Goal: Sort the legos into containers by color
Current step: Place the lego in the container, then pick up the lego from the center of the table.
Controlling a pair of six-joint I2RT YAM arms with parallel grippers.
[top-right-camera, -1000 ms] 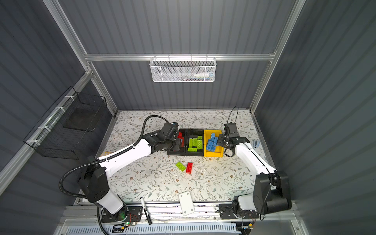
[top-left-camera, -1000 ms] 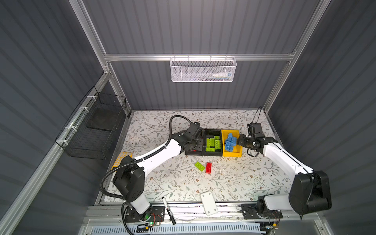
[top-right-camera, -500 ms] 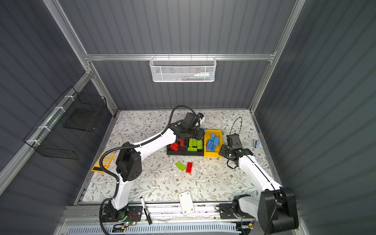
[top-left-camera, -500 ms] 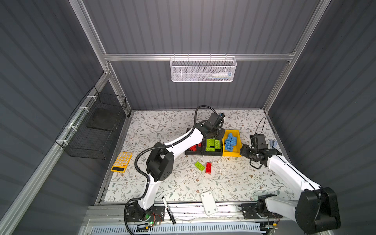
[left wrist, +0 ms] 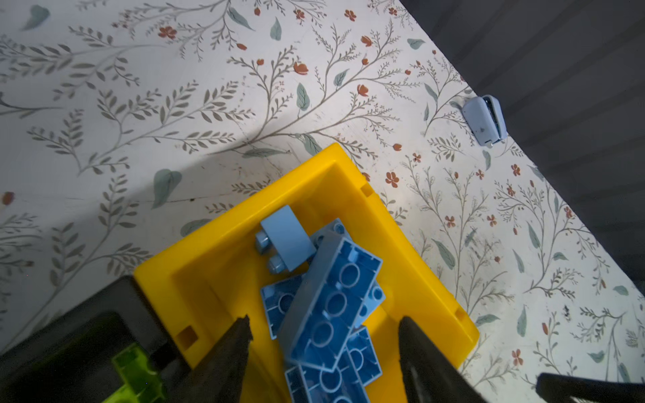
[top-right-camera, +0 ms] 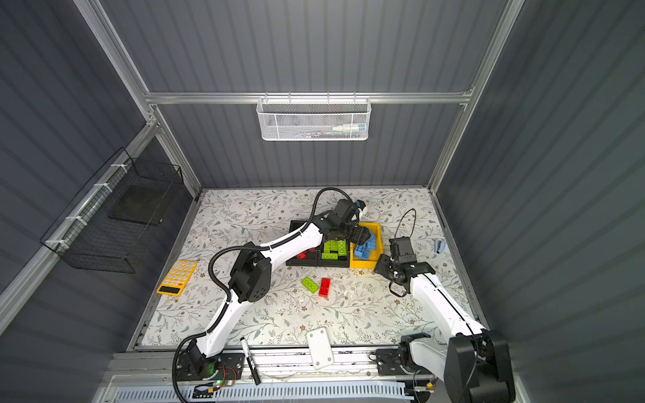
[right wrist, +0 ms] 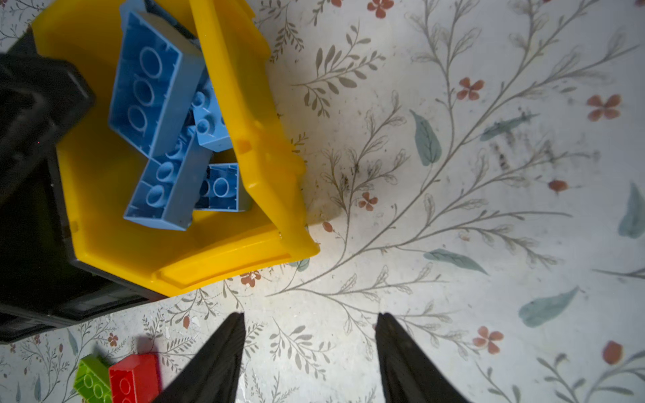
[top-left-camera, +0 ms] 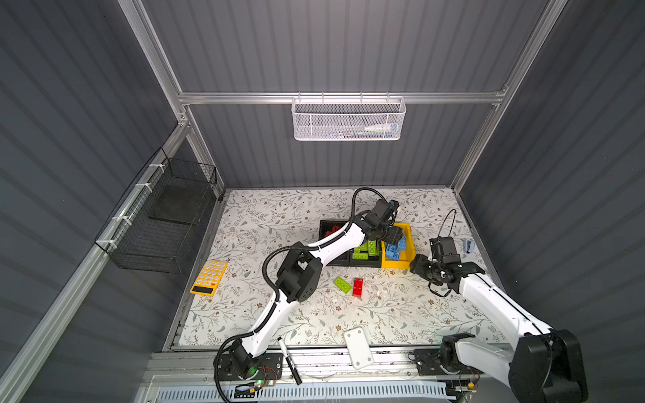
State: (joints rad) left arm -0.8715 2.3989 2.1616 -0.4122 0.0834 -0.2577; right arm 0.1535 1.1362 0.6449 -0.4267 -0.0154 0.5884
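Nearly sorted imo: blue bricks (left wrist: 331,300) fill the yellow bin (left wrist: 419,279); one green brick (top-left-camera: 342,284) and one red brick (top-left-camera: 357,287) lie loose. Both left gripper (left wrist: 323,318) and right gripper (right wrist: 310,314) gape wide, empty.

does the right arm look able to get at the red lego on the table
Probably yes: the right gripper hangs with jaws open and empty over bare table, nothing stands between it and the red lego, and the left gripper is off over the yellow bin.
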